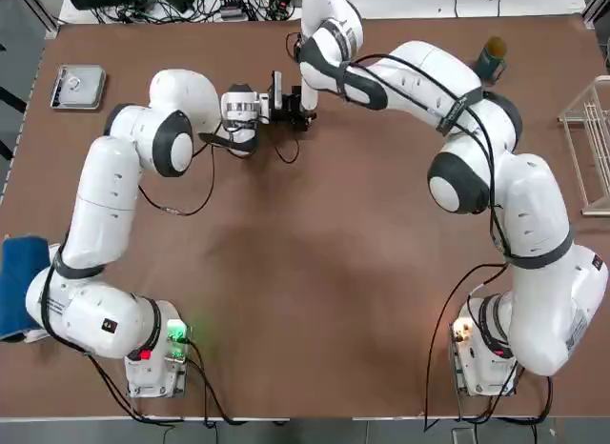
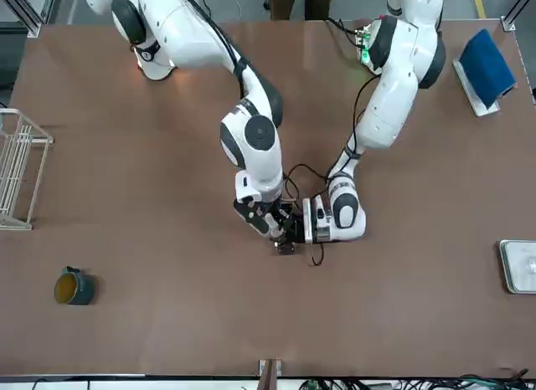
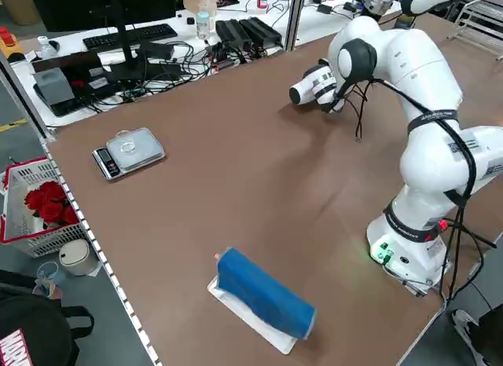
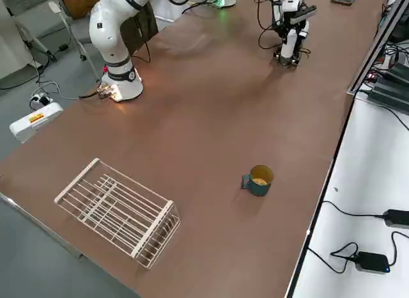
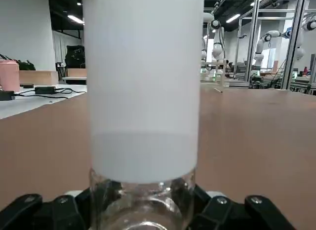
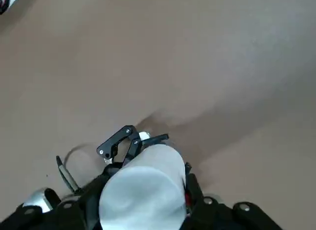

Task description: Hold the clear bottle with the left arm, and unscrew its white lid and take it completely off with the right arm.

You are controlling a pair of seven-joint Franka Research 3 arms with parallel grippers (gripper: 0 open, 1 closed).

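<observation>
Black fingers of the left gripper (image 5: 143,215) were closed on the clear bottle (image 5: 140,203), with the right gripper (image 6: 143,210) clamped round the white lid (image 6: 143,185).
One smooth glass bottle stood upright under one matte, round-ended cylindrical cap, still seated on it, at the table's (image 1: 315,272) far side.

A brown table (image 1: 315,301) carries everything. Both arms' bases stand on its near edge. At the far right corner sits a dark teal mug (image 1: 492,57) with a yellowish inside, and a white wire rack (image 1: 593,139) lies along the right edge. A small silver scale (image 1: 77,87) rests at the far left, and a blue cloth (image 1: 21,282) on a white pad lies at the left edge.
</observation>
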